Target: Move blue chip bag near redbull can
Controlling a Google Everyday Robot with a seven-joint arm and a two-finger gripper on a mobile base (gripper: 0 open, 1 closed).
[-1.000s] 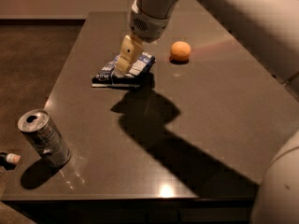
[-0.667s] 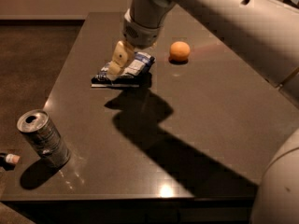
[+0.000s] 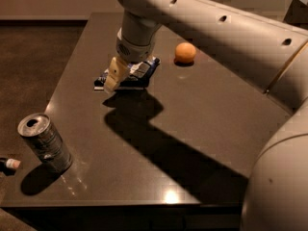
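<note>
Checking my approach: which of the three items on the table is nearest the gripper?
The blue chip bag: the gripper is right over it. The orange ball lies apart to the right; the redbull can sits at the near-left corner.

Single arm (image 3: 226, 30) in a reaching pose. Its pale, rounded casing, dotted with small dark holes, enters at the right edge and runs up and leftward across the top of the view. A second broad segment, the lower link (image 3: 281, 177), fills the bottom right corner. At the far end the cylindrical wrist (image 3: 135, 37) turns downward, tilted slightly left. The cream-coloured tool (image 3: 114, 77) hangs below the wrist, pointing down and left, low over the far left part of the surface (image 3: 202, 114)
</note>
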